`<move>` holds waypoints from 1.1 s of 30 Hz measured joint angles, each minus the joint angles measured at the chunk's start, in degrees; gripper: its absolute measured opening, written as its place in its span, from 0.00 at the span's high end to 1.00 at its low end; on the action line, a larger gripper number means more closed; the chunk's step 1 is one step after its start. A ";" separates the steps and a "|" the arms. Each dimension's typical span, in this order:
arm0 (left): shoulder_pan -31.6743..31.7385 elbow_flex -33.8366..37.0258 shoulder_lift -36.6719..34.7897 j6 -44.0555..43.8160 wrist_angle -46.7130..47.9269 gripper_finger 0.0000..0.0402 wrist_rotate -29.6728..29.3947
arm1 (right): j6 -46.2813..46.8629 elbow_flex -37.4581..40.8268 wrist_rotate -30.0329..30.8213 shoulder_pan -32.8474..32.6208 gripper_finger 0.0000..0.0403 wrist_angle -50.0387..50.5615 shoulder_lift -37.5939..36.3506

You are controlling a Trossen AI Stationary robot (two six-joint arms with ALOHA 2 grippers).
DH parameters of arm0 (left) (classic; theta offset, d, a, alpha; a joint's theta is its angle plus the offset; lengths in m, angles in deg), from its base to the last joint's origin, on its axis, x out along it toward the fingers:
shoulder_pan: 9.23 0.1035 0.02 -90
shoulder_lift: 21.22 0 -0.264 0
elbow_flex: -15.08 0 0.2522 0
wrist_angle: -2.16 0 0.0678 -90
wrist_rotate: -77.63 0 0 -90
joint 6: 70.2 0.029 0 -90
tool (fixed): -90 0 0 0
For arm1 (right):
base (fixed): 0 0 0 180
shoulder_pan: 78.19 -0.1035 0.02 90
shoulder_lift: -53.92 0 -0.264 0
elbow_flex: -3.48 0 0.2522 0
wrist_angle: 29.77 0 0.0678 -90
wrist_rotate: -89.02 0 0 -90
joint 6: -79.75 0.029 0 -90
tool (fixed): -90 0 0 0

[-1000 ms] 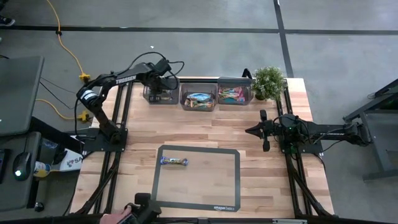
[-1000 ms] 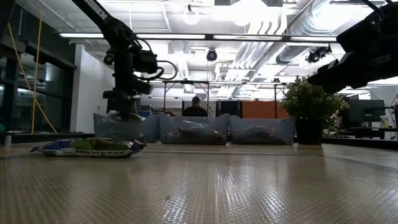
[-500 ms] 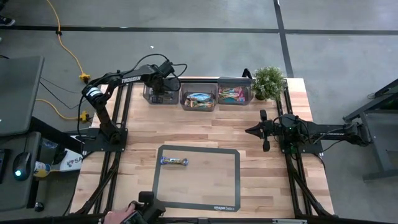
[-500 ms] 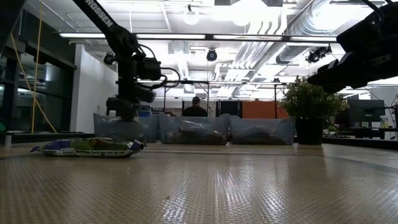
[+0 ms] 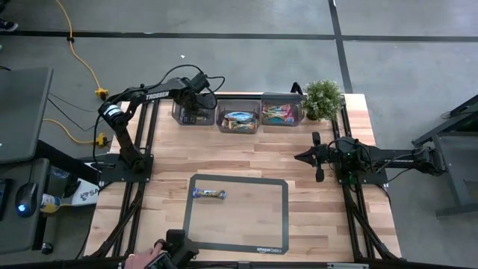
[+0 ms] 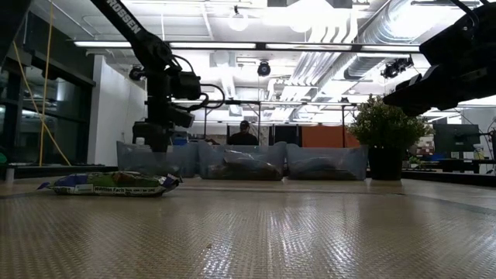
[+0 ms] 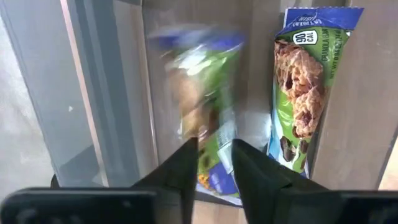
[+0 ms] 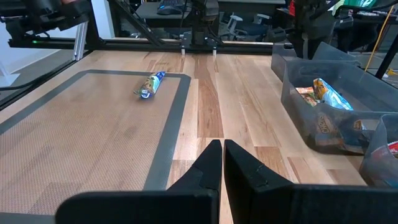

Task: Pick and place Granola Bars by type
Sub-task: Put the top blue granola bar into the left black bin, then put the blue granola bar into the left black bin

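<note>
Left gripper (image 5: 193, 112) over leftmost bin (image 5: 178, 112), fingers (image 7: 180, 171) slightly parted with a blurred granola bar (image 7: 205, 106) just beyond them, another bar (image 7: 305, 93) lying in bin, one bar (image 5: 209, 193) on mat (image 5: 237, 243), right gripper (image 5: 299, 157) fingers clenched over surface (image 5: 246, 153).

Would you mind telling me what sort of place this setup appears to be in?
Probably an open lab or workshop: exposed ceiling ducts, a bare concrete floor with a yellow cable, and a person at desks behind the wooden table.
</note>
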 joint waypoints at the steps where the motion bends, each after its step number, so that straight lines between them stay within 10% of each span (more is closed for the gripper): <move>1: 0.00 0.00 0.00 0.00 0.01 0.74 0.00 | 0.00 -0.02 -0.01 -0.01 1.00 0.00 0.00; 9: 0.00 0.00 0.00 -1.09 -1.41 0.52 -4.34 | 0.00 -0.02 -0.01 0.00 1.00 0.00 0.00; 20: -0.39 -4.35 -4.73 -3.16 -0.89 0.50 -4.94 | 0.00 0.00 0.00 -0.02 1.00 0.00 0.00; 33: 0.04 -10.82 -17.67 -13.74 -0.79 0.50 20.42 | 0.00 -0.02 -0.02 -0.02 1.00 0.00 -0.02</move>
